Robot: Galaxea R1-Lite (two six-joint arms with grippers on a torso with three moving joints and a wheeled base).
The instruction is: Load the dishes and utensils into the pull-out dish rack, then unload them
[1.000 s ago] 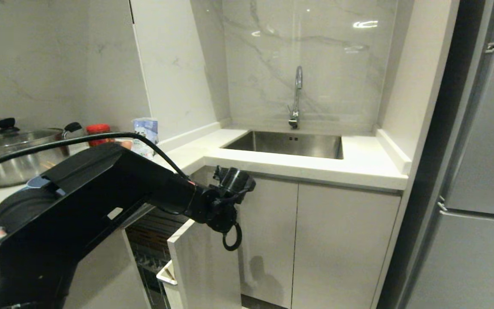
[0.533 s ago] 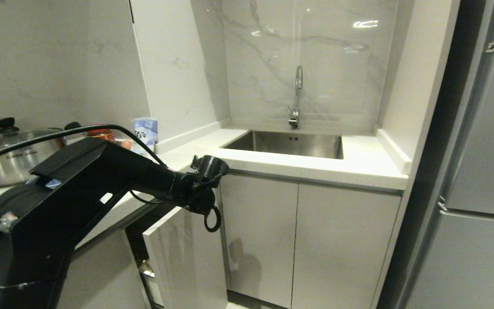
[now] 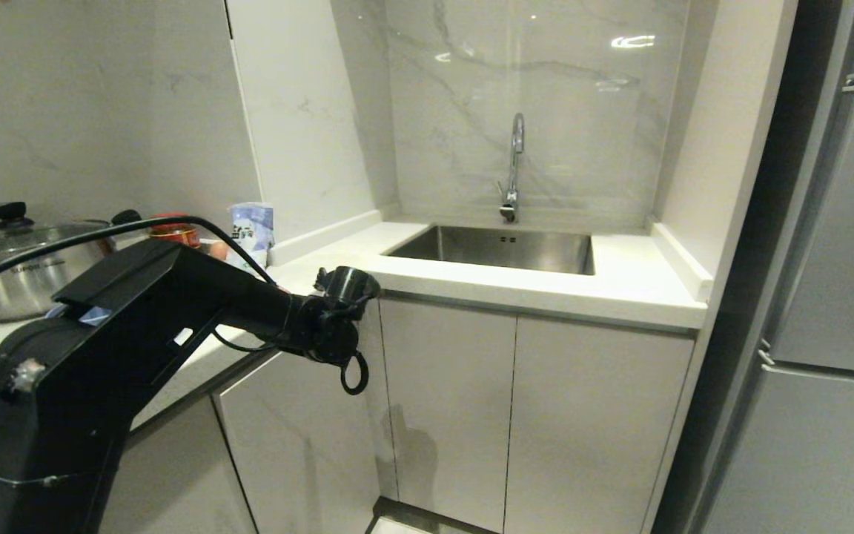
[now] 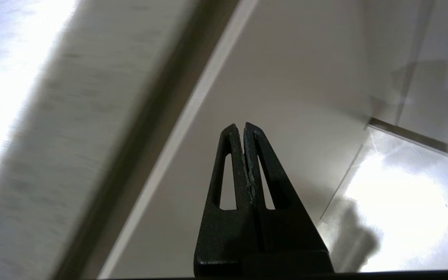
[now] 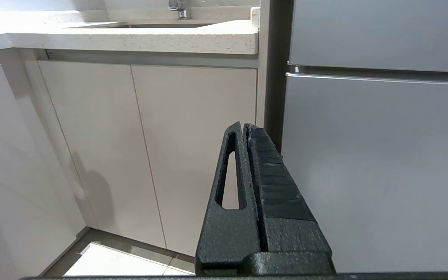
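The pull-out dish rack is pushed in, and only its pale flat front (image 3: 301, 445) shows, nearly flush with the neighbouring cabinet doors. My left arm's wrist (image 3: 330, 330) reaches to the top of that front, just under the counter edge. In the left wrist view my left gripper (image 4: 243, 126) is shut and empty, its tips pointing at the pale front (image 4: 286, 77). My right gripper (image 5: 243, 125) is shut and empty, parked low before the sink cabinet doors (image 5: 146, 136). Only a bit of the blue dishes shows past my left arm on the counter; the utensils are out of view.
A lidded steel pot (image 3: 19, 259), a red-lidded jar (image 3: 171, 226) and a blue-and-white packet (image 3: 251, 226) stand on the counter at the left. The steel sink (image 3: 501, 248) with its faucet (image 3: 514, 167) lies ahead. A grey fridge (image 3: 835, 297) fills the right side.
The rack's front has slid from standing well out, with wire basket showing, to nearly flush with the cabinets. My left arm has moved in with it toward the cabinet.
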